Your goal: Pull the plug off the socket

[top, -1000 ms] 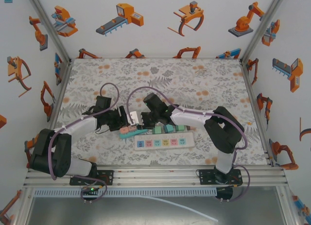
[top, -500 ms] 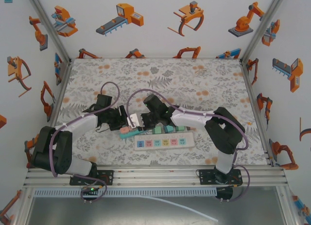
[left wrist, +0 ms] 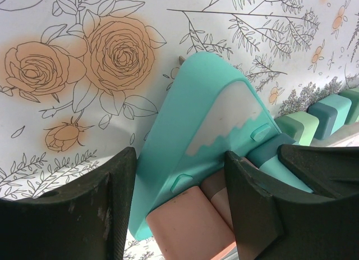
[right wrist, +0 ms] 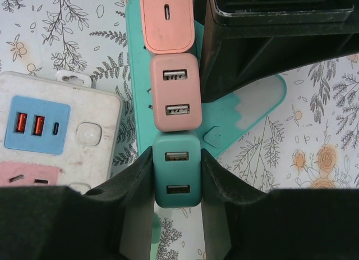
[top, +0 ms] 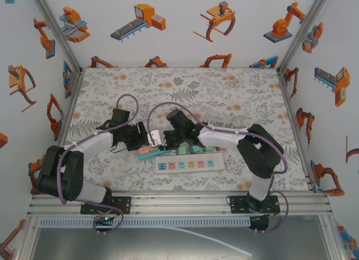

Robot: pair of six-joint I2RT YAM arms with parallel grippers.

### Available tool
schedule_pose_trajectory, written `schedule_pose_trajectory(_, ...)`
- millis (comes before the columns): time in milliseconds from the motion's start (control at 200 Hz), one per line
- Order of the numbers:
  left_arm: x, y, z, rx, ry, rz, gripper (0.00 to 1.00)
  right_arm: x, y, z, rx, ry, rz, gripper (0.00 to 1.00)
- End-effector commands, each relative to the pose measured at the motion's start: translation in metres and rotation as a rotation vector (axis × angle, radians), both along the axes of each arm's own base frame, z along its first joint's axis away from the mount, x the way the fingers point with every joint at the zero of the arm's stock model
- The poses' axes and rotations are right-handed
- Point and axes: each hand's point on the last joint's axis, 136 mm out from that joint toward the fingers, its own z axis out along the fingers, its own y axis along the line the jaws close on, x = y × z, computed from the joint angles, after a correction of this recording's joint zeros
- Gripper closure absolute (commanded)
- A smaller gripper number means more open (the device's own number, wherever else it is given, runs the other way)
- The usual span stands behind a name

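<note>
Pinching the teal plug [right wrist: 176, 187] on both sides with the right end effector [right wrist: 176, 159], nearly closed. Clamping the end of the teal socket strip [left wrist: 207, 91] with the left end effector [left wrist: 179, 164], partly spread. Sitting in that strip, mid table [top: 224, 91], beside two pink plugs [right wrist: 175, 91], near a white power strip [right wrist: 56, 136]

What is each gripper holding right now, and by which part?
Right fingers pinch the teal plug by its two long sides. Left fingers appear to clamp the teal strip across its width near its end.
</note>
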Motion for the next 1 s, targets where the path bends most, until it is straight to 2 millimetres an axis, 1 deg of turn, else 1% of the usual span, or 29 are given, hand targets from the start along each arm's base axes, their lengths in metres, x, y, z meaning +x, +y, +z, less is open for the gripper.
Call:
schedule_pose_trajectory(0,-0.029,0.054,-0.051,0.285,0.139,0.105,0.43,-0.022,0.018,0.053,0.125,0.028,0.094,0.87)
schedule_pose_trajectory(70,-0.029,0.055,-0.051,0.288,0.137,0.108,0.43,-0.026,0.016,0.043,0.088,-0.012,0.107,0.87)
schedule_pose_trajectory(110,-0.029,0.055,-0.051,0.289,0.137,0.108,0.43,-0.028,0.015,0.042,0.08,-0.031,0.114,0.87)
schedule_pose_trajectory(165,-0.029,0.055,-0.051,0.292,0.135,0.108,0.43,-0.031,0.013,0.045,0.081,-0.042,0.13,0.87)
schedule_pose_trajectory(260,-0.028,0.056,-0.051,0.296,0.139,0.11,0.43,-0.033,0.012,0.057,0.105,-0.057,0.13,0.87)
schedule_pose_trajectory(361,-0.028,0.057,-0.051,0.3,0.135,0.112,0.43,-0.03,0.013,0.067,0.141,0.009,0.106,0.87)
schedule_pose_trajectory(461,-0.028,0.057,-0.051,0.3,0.134,0.113,0.43,-0.032,0.014,0.061,0.128,0.056,0.104,0.88)
schedule_pose_trajectory(556,-0.028,0.057,-0.051,0.302,0.133,0.114,0.43,-0.029,0.013,0.053,0.097,0.015,0.084,0.89)
schedule_pose_trajectory(606,-0.028,0.058,-0.051,0.304,0.135,0.112,0.43,-0.03,0.013,0.057,0.107,0.014,0.082,0.89)
schedule_pose_trajectory(696,-0.027,0.058,-0.051,0.306,0.132,0.115,0.43,-0.03,0.016,0.074,0.161,0.04,0.072,0.89)
schedule_pose_trajectory(746,-0.028,0.058,-0.051,0.307,0.13,0.117,0.43,-0.03,0.018,0.079,0.173,0.05,0.072,0.89)
schedule_pose_trajectory(871,-0.027,0.059,-0.051,0.31,0.129,0.12,0.43,-0.033,0.016,0.076,0.145,0.036,0.084,0.91)
schedule_pose_trajectory(996,-0.027,0.059,-0.051,0.311,0.132,0.114,0.43,-0.036,0.012,0.078,0.146,0.022,0.081,0.92)
